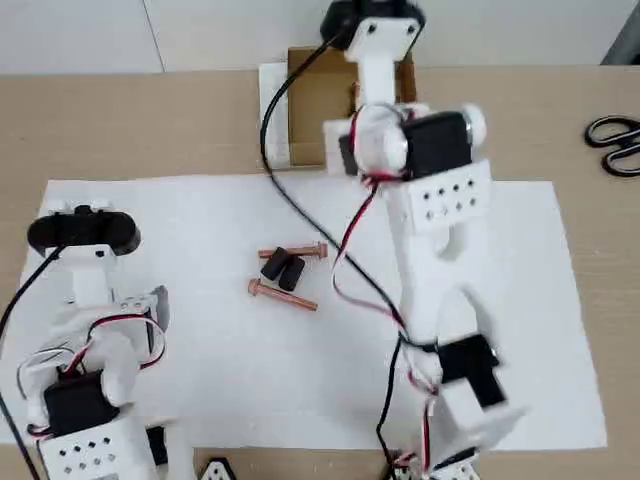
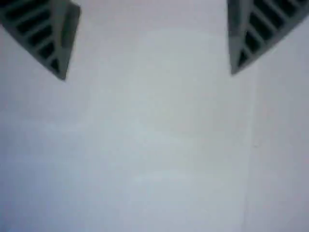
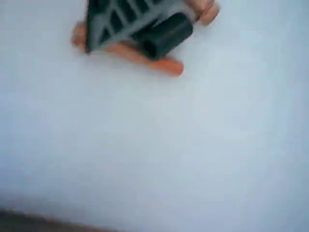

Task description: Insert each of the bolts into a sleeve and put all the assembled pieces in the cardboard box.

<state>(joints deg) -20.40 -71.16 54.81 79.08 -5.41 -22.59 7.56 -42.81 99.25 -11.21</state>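
Two copper bolts [image 1: 300, 251] and two black sleeves [image 1: 277, 266] lie bunched mid-sheet on the white paper [image 1: 200, 380], nearer than the cardboard box [image 1: 305, 110]. They look stiff, light and likely to roll, so I'd pinch a bolt across its shank. The left gripper [image 2: 147, 75] hangs wide open at the near left, well apart from them; whether the right gripper [image 3: 123, 19] is open or closed I cannot tell.

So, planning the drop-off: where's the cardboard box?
In the high view, the cardboard box sits at the far side of the table, near the middle, just beyond the white sheet and partly covered by an arm.
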